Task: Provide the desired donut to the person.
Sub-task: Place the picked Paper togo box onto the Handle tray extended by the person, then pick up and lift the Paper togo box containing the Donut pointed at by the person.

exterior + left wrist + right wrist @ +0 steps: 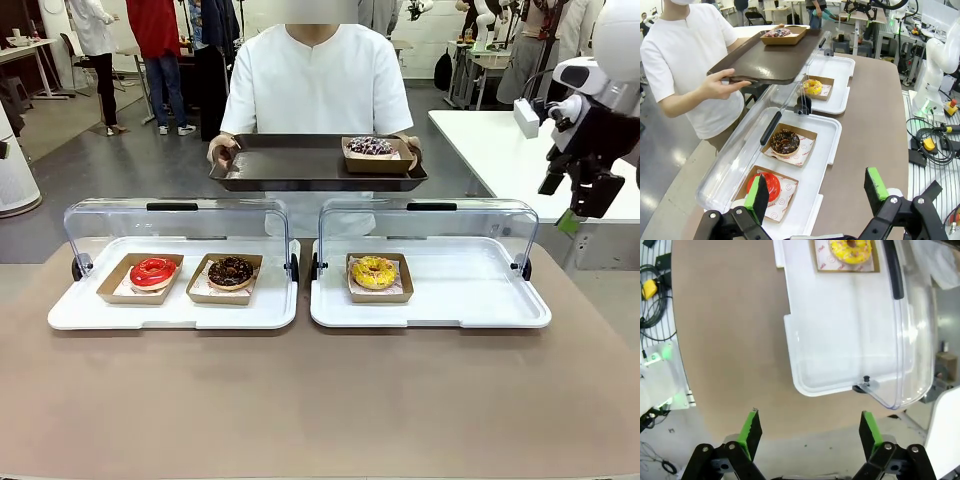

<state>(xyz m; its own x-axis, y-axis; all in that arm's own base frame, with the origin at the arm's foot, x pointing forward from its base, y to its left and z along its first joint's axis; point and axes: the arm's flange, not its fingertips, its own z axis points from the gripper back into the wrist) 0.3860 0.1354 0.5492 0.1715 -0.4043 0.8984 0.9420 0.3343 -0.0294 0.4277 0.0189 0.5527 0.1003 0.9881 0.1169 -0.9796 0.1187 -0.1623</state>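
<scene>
The person [315,80] in a white shirt stands at the far side holding a dark brown tray [290,165] with both hands. On its right end sits a sprinkled chocolate donut [370,147] in a cardboard box. A red donut [152,272] and a chocolate donut [230,271] lie in boxes in the left white display tray [170,315]. A yellow donut [374,272] lies in the right display tray [460,300]. My left gripper [817,192] hangs open above the red donut [771,185] end of its tray. My right gripper [810,432] is open over the table's right edge, raised at the far right [575,212].
Both display trays have clear lids [175,225] swung up at the back. The brown table [320,400] in front of the trays is bare. A white table [500,150] stands at the back right. Bystanders [160,50] stand far behind the person.
</scene>
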